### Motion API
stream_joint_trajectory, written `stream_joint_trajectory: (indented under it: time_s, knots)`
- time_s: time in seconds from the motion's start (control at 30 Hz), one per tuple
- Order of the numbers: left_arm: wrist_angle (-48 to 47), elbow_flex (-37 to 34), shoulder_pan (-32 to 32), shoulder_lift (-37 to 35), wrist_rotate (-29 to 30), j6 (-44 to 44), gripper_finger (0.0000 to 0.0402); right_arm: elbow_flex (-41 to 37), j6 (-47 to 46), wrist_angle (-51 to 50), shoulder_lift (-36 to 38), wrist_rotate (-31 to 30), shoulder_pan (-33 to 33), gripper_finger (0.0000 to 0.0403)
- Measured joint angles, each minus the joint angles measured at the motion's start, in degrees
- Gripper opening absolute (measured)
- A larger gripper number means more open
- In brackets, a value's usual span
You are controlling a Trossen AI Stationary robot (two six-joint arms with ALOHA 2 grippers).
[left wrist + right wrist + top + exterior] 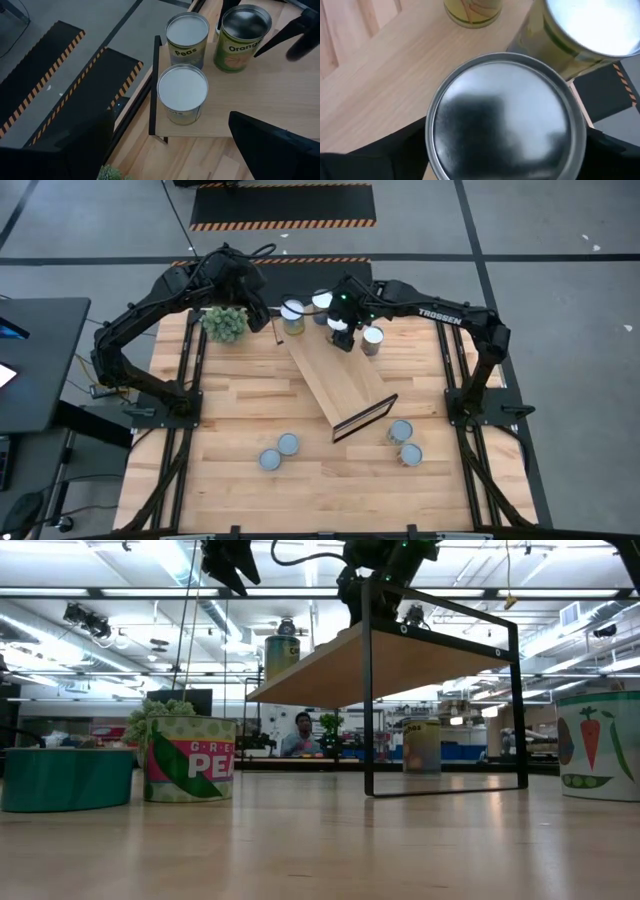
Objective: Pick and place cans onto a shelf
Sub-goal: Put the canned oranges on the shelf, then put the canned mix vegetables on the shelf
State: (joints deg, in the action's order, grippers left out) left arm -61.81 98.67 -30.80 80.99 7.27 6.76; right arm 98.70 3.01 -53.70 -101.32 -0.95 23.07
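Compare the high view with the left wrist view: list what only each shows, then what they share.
Only the high view shows five cans still on the table: a pair at the near middle, a pair beside the shelf's dark-framed end and one at the back just right of the shelf, plus the whole shelf lying diagonally and the left gripper near the plant ball.

Only the left wrist view shows labels: a "Peas" can and an orange-lettered can.

Both show cans on the shelf's far end and the right gripper working there.
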Motion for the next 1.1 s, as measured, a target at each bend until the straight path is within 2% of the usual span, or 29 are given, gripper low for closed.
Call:
stream_joint_trajectory:
  time_s: [0.17, 0.83, 0.93, 1.1]
  knots:
    - [0.0, 0.0, 0.0, 0.0, 0.0, 0.0, 0.0398, 0.5, 0.1, -0.4, 0.0, -1.8, 0.0, 0.0393]
    - [-1.2, 0.0, 0.2, -0.1, -0.2, -0.1, 0.0398, 8.4, -0.5, -4.4, 0.1, -1.9, -0.1, 0.0394]
    - [-1.2, 0.0, 0.2, -0.1, -4.9, -1.9, 0.0398, 10.1, -0.5, -5.4, 0.1, -1.6, -0.1, 0.0394]
    - [-1.7, 0.0, 1.6, -0.6, -21.8, -3.1, 0.0398, 13.8, -0.6, -8.8, 0.1, -1.4, -0.1, 0.0394]
